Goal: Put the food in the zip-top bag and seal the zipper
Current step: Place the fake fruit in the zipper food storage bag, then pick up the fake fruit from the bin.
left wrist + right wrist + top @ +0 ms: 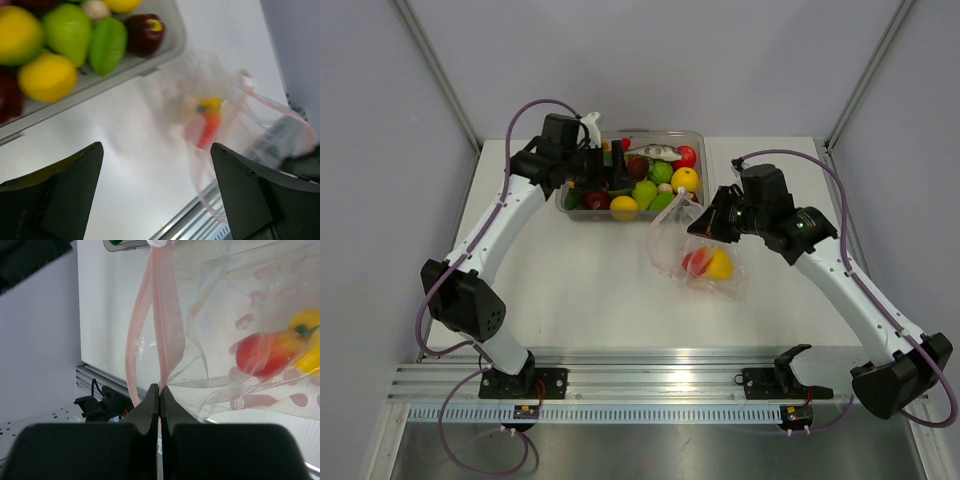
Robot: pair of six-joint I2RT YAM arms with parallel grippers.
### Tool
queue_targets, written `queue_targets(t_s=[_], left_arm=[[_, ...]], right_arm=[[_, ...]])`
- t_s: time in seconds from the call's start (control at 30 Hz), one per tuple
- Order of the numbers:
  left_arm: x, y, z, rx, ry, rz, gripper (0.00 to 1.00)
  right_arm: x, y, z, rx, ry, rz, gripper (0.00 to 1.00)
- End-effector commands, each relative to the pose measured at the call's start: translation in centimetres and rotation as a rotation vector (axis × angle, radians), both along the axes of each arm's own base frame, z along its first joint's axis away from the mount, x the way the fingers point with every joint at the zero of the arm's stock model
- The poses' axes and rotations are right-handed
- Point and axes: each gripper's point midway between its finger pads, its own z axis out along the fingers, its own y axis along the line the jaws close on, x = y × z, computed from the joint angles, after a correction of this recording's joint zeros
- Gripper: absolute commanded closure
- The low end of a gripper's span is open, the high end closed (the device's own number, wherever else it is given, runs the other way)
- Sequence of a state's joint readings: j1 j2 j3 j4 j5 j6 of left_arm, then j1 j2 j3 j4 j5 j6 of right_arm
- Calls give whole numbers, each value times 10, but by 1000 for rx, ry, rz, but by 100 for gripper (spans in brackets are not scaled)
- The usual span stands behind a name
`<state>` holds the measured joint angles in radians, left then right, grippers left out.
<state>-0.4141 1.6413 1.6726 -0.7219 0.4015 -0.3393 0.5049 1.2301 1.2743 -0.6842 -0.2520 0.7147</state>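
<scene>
Right gripper clenched on the narrow pinkish press-seal zipper; left gripper spread wide, holding nothing.
We see the strip run straight away from the right fingertips, with the thin clear crinkly zip-top bag trailing off it, red and yellow toy food inside. Left arm is nearer the rigid clear rectangular tub. The glossy green plastic toy lies ahead-left of its fingers, and the bag mouth lies to their right.
</scene>
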Motion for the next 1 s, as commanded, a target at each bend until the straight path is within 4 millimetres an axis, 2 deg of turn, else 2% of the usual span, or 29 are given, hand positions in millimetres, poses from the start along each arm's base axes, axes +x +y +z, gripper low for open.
queue_targets(t_s=[0.0, 0.03, 0.07, 0.1, 0.27, 0.3, 0.33, 0.37, 0.4, 0.43, 0.47, 0.63, 0.77, 0.8, 0.97], left_arm=[[33, 61, 5, 108, -70, 244, 9], [40, 76, -5, 159, -53, 299, 9], [49, 85, -5, 194, -62, 346, 9], [62, 103, -21, 275, -50, 430, 9], [93, 126, -36, 360, -58, 564, 8], [101, 136, -33, 401, -84, 611, 8], [109, 141, -47, 443, -68, 620, 7], [115, 144, -50, 465, -71, 628, 7], [124, 147, -44, 477, -94, 645, 5], [130, 149, -48, 505, -94, 632, 4], [137, 149, -63, 531, -74, 623, 3], [165, 157, -72, 538, -98, 644, 2], [179, 161, -90, 540, -79, 649, 3], [182, 161, -101, 534, -58, 638, 4], [194, 153, -113, 513, -69, 603, 7]], right_arm=[[-14, -8, 6, -12, -28, 9, 100], [-15, -8, 6, -8, -28, 6, 99], [-17, -9, 6, -6, -27, 7, 100], [-17, -9, 7, -4, -28, 6, 99], [-15, -11, 4, -39, -20, 4, 98], [-15, -12, 4, -42, -17, 4, 98], [-15, -12, 4, -42, -21, 7, 98], [-15, -11, 4, -41, -22, 7, 98], [-14, -11, 2, -44, -17, 7, 98], [-14, -11, 2, -46, -19, 9, 97], [-14, -11, 0, -48, -13, 9, 97], [-10, -9, -4, -58, -8, 19, 96], [-8, -6, -6, -59, 0, 25, 96], [-8, -6, -6, -57, -1, 26, 96], [-8, -5, -11, -59, 10, 25, 95]])
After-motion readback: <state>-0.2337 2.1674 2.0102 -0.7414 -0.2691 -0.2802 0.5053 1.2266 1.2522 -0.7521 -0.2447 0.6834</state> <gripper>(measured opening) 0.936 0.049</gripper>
